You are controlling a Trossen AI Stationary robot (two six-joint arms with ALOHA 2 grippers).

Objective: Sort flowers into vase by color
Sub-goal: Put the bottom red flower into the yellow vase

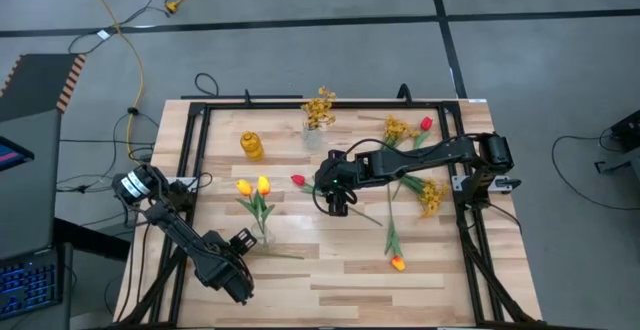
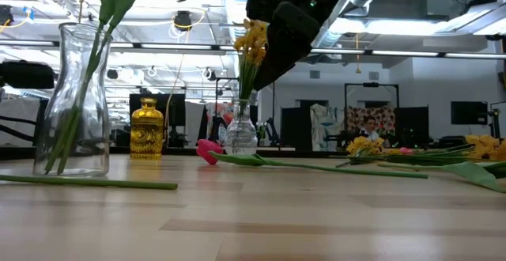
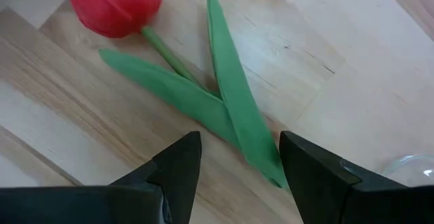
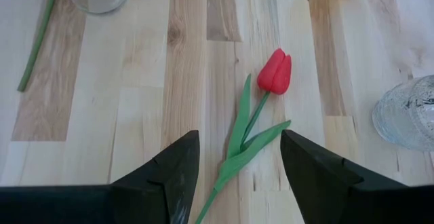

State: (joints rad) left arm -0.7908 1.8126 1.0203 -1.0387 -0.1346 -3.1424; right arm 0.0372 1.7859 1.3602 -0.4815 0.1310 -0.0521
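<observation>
Overhead, the right gripper (image 1: pixel 337 202) hovers mid-table beside a red tulip (image 1: pixel 298 181), and the left gripper (image 1: pixel 240 245) sits near the vase (image 1: pixel 263 232) of yellow tulips. At table height, that tulip (image 2: pixel 208 150) lies flat. The left wrist view shows fingers (image 3: pixel 180 173) spread, empty, above another red tulip's (image 3: pixel 112 3) leaves. The right wrist view shows fingers (image 4: pixel 180 173) released, with the tulip (image 4: pixel 274 71) lying ahead.

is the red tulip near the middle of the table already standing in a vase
No, the red tulip lies flat on the wooden table, in front of the open right gripper, outside any vase.
</observation>
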